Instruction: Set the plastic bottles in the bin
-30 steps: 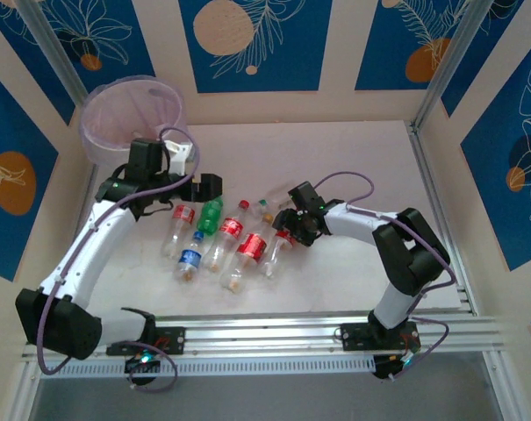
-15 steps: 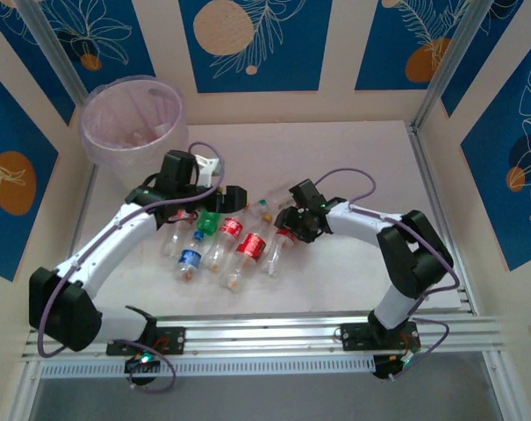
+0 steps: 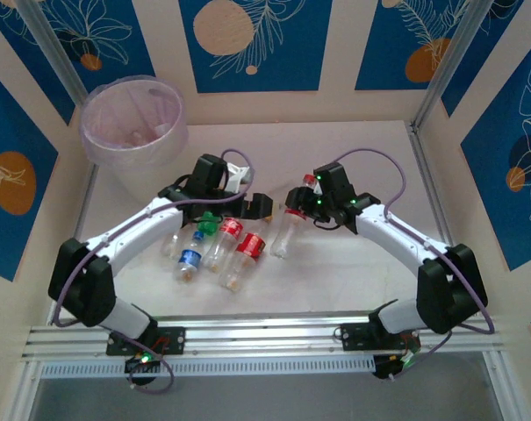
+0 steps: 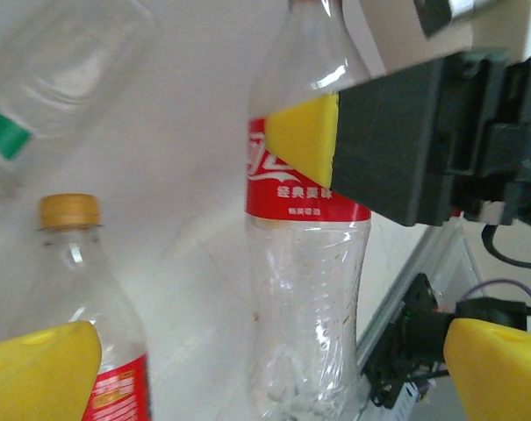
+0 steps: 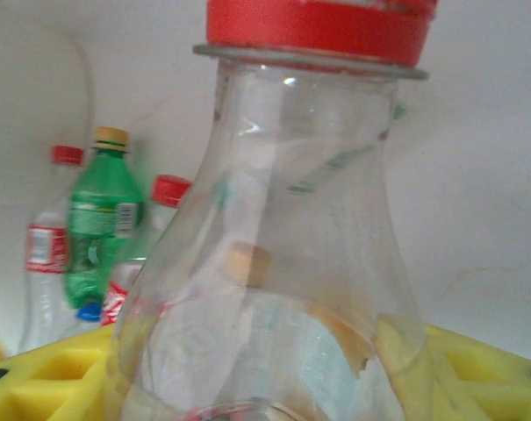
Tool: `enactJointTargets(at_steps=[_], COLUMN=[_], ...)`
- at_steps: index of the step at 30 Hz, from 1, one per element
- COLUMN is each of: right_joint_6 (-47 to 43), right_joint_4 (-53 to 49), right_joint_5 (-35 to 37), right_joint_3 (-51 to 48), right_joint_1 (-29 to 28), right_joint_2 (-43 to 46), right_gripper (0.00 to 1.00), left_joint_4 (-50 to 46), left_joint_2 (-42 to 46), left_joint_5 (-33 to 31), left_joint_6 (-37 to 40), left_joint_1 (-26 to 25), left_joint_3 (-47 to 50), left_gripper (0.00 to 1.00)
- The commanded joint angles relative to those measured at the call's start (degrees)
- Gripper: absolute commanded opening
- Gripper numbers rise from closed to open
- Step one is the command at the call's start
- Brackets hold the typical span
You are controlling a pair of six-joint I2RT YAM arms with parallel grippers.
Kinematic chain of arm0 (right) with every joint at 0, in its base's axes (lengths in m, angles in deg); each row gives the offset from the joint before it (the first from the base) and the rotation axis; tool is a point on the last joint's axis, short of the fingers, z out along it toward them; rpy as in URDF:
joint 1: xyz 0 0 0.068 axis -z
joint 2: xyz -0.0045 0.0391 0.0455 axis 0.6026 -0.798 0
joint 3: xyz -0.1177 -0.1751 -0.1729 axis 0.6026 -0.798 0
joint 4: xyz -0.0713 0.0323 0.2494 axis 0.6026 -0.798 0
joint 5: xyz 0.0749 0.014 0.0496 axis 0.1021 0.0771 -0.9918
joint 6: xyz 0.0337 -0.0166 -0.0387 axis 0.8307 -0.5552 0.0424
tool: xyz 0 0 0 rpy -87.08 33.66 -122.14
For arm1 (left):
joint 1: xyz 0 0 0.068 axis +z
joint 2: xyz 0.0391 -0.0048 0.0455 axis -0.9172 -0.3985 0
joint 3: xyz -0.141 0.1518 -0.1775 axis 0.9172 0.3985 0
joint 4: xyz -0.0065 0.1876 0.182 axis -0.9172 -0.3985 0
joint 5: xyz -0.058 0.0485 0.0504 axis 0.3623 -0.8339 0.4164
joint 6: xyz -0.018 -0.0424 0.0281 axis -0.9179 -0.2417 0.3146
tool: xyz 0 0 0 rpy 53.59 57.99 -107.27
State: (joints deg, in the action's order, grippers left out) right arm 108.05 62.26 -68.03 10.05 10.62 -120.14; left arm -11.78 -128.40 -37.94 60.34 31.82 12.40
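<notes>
My right gripper (image 3: 304, 202) is shut on a clear bottle with a red cap and red label (image 3: 283, 235), held off the table; in the right wrist view that held bottle (image 5: 291, 219) sits between the yellow pads (image 5: 484, 368). My left gripper (image 3: 250, 207) hovers open just left of it, its yellow fingertips (image 4: 37, 368) spread on either side of the same bottle (image 4: 304, 263). A green bottle (image 3: 211, 219), a blue-labelled one (image 3: 190, 259) and red-labelled ones (image 3: 250, 247) lie on the table. The pale pink bin (image 3: 103, 147) stands at the far left.
Something pale lies at the bottom of the bin. An orange-capped bottle (image 4: 72, 215) lies beside my left fingers. A metal rail (image 3: 274, 333) runs along the near edge, and patterned walls enclose the table on three sides.
My left arm has swung from the bin to the right, over the row of bottles. My right gripper has lifted the clear bottle off the table and drawn it back and up.
</notes>
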Motion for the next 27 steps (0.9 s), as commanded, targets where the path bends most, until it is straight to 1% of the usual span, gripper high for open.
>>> enactJointTargets(at_steps=[1,5,9,14,18,21,25,27], right_joint_6=[-0.9,1.3,2.9,3.9,4.8,5.3,5.2,5.3], right_joint_4=[7.1,11.7,14.0,15.5,16.1,17.0,16.7,16.7], right_joint_5=[-6.3,-9.8,-11.5,-13.4,-13.5,-13.7,-13.2,-12.8], right_joint_3=[-0.2,-0.7,-1.0,-1.6,-2.6,-3.4,-3.5,-3.9], right_joint_1=[1.4,2.0,2.4,2.4,2.5,2.4,2.4,2.5], right_joint_2=[1.9,2.3,2.4,2.6,3.3,3.6,3.6,3.7], right_gripper=[0.59,0.59,0.59,0.59,0.59,0.59,0.60,0.61], left_joint_4=[3.8,9.5,10.1,11.9,13.0,13.8,15.3,15.6], left_joint_2=[-1.8,-3.5,-5.2,-7.3,-8.4,-9.3,-9.7,-9.5], left_joint_5=[3.2,4.3,4.0,3.4,2.8,3.5,4.0,3.6], left_joint_6=[-1.4,-5.0,-4.9,-5.3,-4.5,-4.9,-5.8,-5.9], left_joint_1=[-2.4,-3.3,-4.7,-4.9,-4.9,-4.9,-5.0,-5.0], left_joint_3=[-2.6,-0.9,-1.8,-2.2,-2.7,-3.3,-3.0,-2.5], left_gripper=[1.00,0.98,0.97,0.92,0.84,0.78,0.65,0.61])
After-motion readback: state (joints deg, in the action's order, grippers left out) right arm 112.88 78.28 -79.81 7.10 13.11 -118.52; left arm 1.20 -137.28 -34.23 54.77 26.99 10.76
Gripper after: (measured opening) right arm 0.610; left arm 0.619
